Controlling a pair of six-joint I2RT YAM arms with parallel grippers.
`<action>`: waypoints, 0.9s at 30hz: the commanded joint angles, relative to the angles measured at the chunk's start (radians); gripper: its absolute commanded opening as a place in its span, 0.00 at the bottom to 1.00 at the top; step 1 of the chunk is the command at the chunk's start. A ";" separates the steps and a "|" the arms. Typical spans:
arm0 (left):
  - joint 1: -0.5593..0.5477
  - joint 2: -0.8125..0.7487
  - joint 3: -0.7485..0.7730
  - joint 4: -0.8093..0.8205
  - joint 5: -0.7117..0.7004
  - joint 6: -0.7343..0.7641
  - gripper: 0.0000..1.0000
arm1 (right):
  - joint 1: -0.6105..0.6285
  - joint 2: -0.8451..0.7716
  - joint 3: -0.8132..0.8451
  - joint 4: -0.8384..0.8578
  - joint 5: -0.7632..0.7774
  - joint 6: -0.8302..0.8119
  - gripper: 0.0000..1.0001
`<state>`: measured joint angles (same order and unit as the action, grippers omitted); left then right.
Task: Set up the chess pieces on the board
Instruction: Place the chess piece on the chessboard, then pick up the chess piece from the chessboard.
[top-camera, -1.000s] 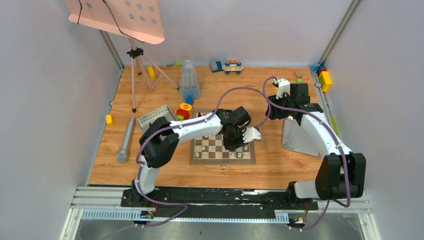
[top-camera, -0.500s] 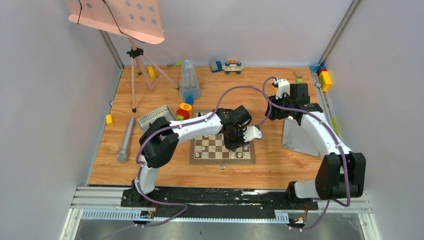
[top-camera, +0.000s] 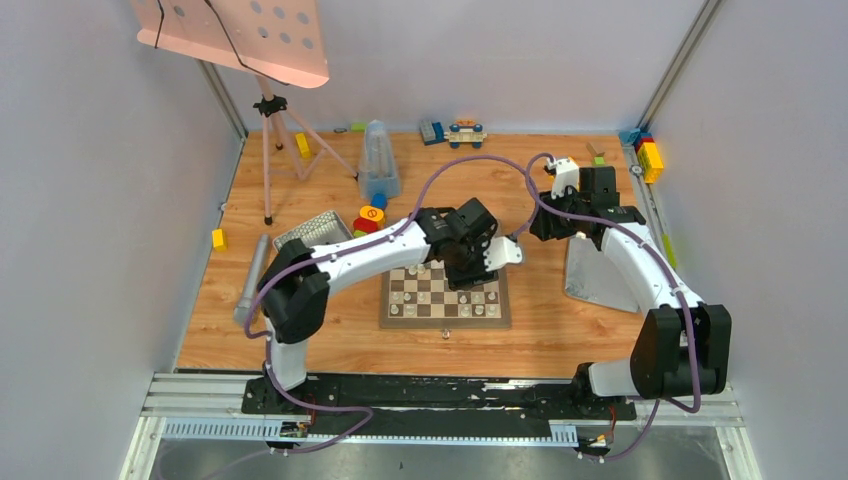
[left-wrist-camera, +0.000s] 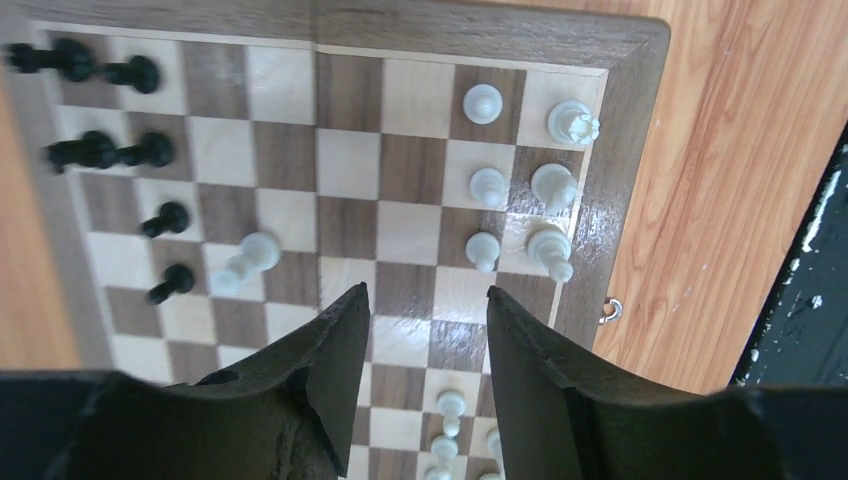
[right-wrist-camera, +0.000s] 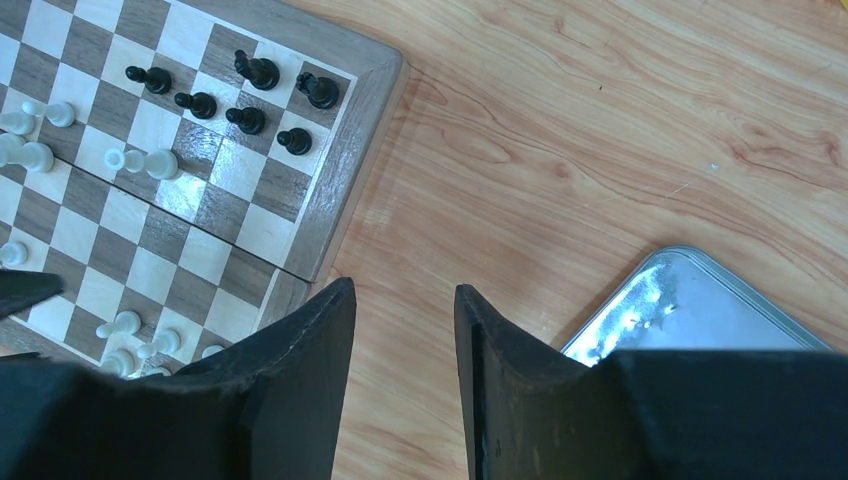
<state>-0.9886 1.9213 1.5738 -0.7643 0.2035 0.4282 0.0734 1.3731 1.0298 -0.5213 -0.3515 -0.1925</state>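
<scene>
Left gripper (left-wrist-camera: 425, 300) hovered over board (left-wrist-camera: 625, 150), jaws parted, nothing between. Upright white piece (left-wrist-camera: 245, 262) stood ahead-left of its tips, on black side. Right gripper (right-wrist-camera: 405, 300) off board, parted, empty. Left arm nearer.

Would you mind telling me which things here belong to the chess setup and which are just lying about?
For the job: board, white chess pieces, black chess pieces.
Lying about: metal tray, music stand, toy blocks.
</scene>
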 joint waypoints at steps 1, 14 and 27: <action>0.055 -0.134 -0.010 0.058 -0.042 -0.023 0.57 | 0.001 0.004 0.044 0.005 -0.017 -0.013 0.42; 0.284 0.011 0.043 0.009 -0.076 -0.151 0.60 | 0.000 0.016 0.046 0.004 -0.020 -0.016 0.41; 0.299 0.096 0.056 -0.018 -0.013 -0.161 0.53 | 0.001 0.012 0.044 0.003 -0.014 -0.019 0.40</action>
<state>-0.6861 2.0033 1.5932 -0.7734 0.1619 0.2874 0.0734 1.3880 1.0351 -0.5266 -0.3550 -0.1963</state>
